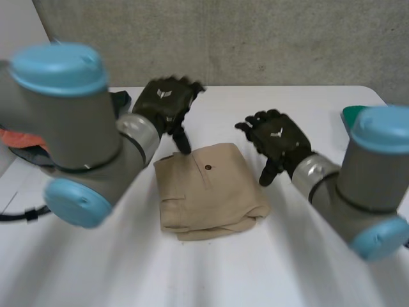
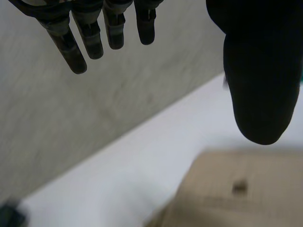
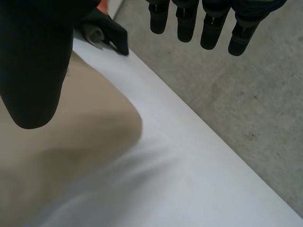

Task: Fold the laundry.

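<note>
Judging the tan trousers (image 1: 211, 192) folded, we hold the left hand (image 1: 167, 102) and right hand (image 1: 278, 141) just off them, both spread open and empty, sparing the fold.

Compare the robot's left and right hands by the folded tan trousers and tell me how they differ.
The left hand sits at the far left corner of the folded tan trousers, thumb pointing down over the cloth; the right hand hangs beside their right edge, over bare table. The left hand is nearer the table's far edge, the right hand nearer the robot. Shared: both are open and hold nothing.
</note>
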